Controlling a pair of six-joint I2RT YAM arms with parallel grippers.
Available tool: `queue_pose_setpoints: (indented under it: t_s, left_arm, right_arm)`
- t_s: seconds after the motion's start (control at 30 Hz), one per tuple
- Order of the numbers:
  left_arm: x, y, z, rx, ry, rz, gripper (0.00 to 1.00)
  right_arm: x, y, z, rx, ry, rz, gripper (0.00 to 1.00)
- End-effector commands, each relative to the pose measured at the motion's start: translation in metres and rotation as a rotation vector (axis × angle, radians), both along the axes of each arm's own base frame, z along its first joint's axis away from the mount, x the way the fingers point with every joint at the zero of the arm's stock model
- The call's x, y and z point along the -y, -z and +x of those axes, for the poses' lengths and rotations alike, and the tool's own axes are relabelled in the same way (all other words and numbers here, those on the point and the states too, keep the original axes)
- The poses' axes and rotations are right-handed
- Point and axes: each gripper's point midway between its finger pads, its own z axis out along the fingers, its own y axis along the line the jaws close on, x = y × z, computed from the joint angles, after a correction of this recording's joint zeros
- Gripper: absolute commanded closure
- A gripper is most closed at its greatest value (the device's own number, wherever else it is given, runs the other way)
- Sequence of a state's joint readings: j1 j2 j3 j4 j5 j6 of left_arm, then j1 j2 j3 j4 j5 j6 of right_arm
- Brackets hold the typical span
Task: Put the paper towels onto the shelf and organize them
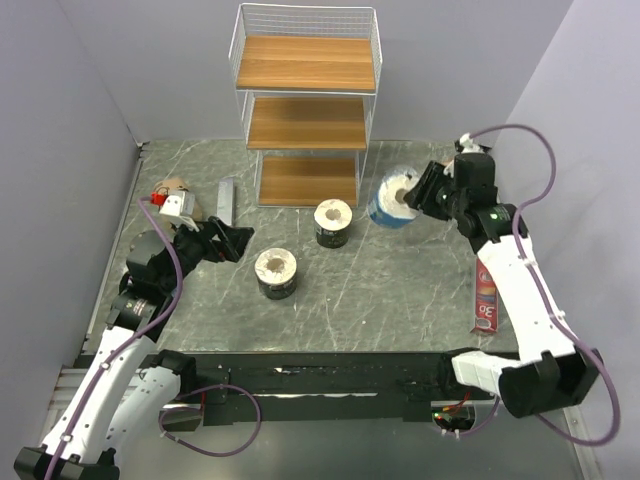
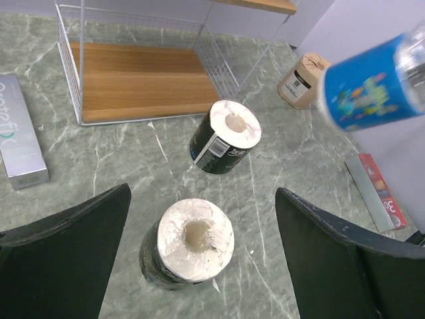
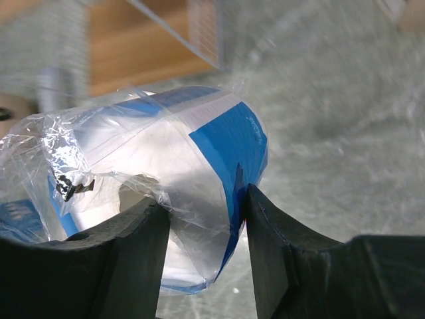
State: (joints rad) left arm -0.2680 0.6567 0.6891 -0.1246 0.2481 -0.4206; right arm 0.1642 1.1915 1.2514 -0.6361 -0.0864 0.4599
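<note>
Item: blue roll [image 1: 393,198], just right of the shelf's [image 1: 305,100] bottom tier and seemingly lifted off the table [image 1: 400,290]. The right gripper [image 3: 206,203] pinches its rim, film bunching between the fingers. Probably light, soft and crushable. The wrap is slick and loose, so a hold on the roll's wall looks safer. A black roll [image 1: 333,222] and a second black roll [image 1: 277,273] stand before the shelf. The left gripper [image 2: 202,193] hangs wide open to the left of both. All three boards are bare and the fronts open, with a wire rail round the top.
</note>
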Motion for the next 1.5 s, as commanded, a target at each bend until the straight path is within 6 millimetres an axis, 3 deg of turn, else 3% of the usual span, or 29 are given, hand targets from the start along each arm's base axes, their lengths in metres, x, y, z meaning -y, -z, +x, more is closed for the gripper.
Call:
queue_pose_setpoints:
  t_s: [0.0, 0.07, 0.13, 0.17, 0.23, 0.27, 0.33, 0.37, 0.43, 0.47, 0.53, 0.57, 0.63, 0.67, 0.7, 0.77, 0.8, 0.83, 0.9, 1.23, 1.47]
  left_arm:
    - [0.004, -0.027, -0.006, 0.083, 0.030, -0.020, 0.04]
    - [0.004, -0.028, -0.007, 0.086, 0.033, -0.020, 0.03]
    - [0.004, -0.028, -0.007, 0.088, 0.032, -0.021, 0.03]
    - [0.004, -0.028, -0.007, 0.088, 0.033, -0.021, 0.04]
    - [0.004, -0.029, -0.007, 0.092, 0.033, -0.020, 0.03]
    - [0.004, -0.027, -0.007, 0.087, 0.032, -0.019, 0.04]
    - [0.004, -0.028, -0.007, 0.088, 0.032, -0.018, 0.04]
    - [0.004, -0.028, -0.007, 0.089, 0.035, -0.018, 0.04]
    - [0.004, -0.030, -0.007, 0.093, 0.035, -0.021, 0.04]
    - [0.005, -0.028, -0.007, 0.092, 0.036, -0.020, 0.04]
    - [0.004, -0.029, -0.007, 0.095, 0.035, -0.021, 0.04]
    - [0.004, -0.029, -0.007, 0.093, 0.035, -0.021, 0.03]
    - [0.004, -0.028, -0.006, 0.089, 0.035, -0.020, 0.03]
    - [0.004, -0.027, -0.006, 0.087, 0.035, -0.019, 0.04]
    - [0.005, -0.028, -0.006, 0.090, 0.036, -0.020, 0.04]
    - [0.005, -0.029, -0.007, 0.093, 0.039, -0.021, 0.04]
    - [0.005, -0.030, -0.007, 0.096, 0.038, -0.022, 0.04]
    - [0.004, -0.032, -0.008, 0.101, 0.036, -0.024, 0.03]
    - [0.004, -0.032, -0.009, 0.106, 0.035, -0.026, 0.04]
    - [0.004, -0.033, -0.010, 0.108, 0.036, -0.025, 0.03]
    - [0.003, -0.033, -0.011, 0.110, 0.035, -0.024, 0.04]
  right_arm:
    - [-0.018, -0.095, -0.008, 0.244, -0.051, 0.061, 0.69]
    - [-0.031, -0.132, -0.010, 0.344, -0.096, 0.109, 0.70]
    - [-0.040, -0.155, -0.010, 0.408, -0.131, 0.143, 0.71]
    - [-0.045, -0.180, -0.009, 0.473, -0.140, 0.172, 0.71]
    - [-0.051, -0.197, -0.002, 0.512, -0.155, 0.192, 0.71]
    - [-0.055, -0.223, -0.004, 0.571, -0.163, 0.211, 0.71]
    - [-0.061, -0.237, 0.008, 0.601, -0.170, 0.218, 0.71]
    - [-0.061, -0.258, 0.008, 0.651, -0.169, 0.220, 0.71]
    - [-0.070, -0.265, 0.026, 0.667, -0.170, 0.221, 0.71]
    - [-0.071, -0.283, 0.027, 0.703, -0.169, 0.242, 0.71]
    - [-0.080, -0.289, 0.044, 0.715, -0.174, 0.260, 0.71]
    - [-0.081, -0.310, 0.042, 0.756, -0.172, 0.283, 0.71]
    - [-0.089, -0.311, 0.062, 0.753, -0.154, 0.291, 0.71]
    - [-0.087, -0.332, 0.059, 0.799, -0.146, 0.304, 0.71]
    - [-0.089, -0.325, 0.076, 0.785, -0.111, 0.297, 0.71]
    - [-0.090, -0.339, 0.081, 0.815, -0.083, 0.315, 0.71]
    - [-0.095, -0.333, 0.094, 0.802, -0.078, 0.315, 0.71]
    - [-0.095, -0.344, 0.094, 0.831, -0.073, 0.334, 0.71]
    - [-0.095, -0.342, 0.107, 0.833, -0.042, 0.344, 0.71]
    - [-0.100, -0.351, 0.125, 0.877, 0.014, 0.381, 0.66]
    - [-0.100, -0.338, 0.141, 0.855, 0.062, 0.360, 0.64]
